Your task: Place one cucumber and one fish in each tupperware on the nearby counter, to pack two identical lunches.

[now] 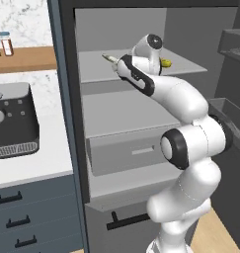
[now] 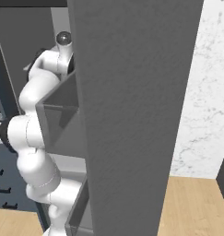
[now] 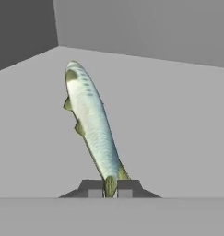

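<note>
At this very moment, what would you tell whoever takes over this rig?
Gripper: shut on the tail of a fish, which lies on the grey upper shelf inside the open fridge.
Things: in the left base view, the hand reaches onto that shelf, the pale end of the fish pokes out on its left, and a small yellow-green piece, probably a cucumber, shows just right of the hand. The white counter with the coffee machine lies to the left; no trays in sight.
Done: first fish gripped, not yet lifted.
Left: carry it to a tray, then pack everything else.
</note>
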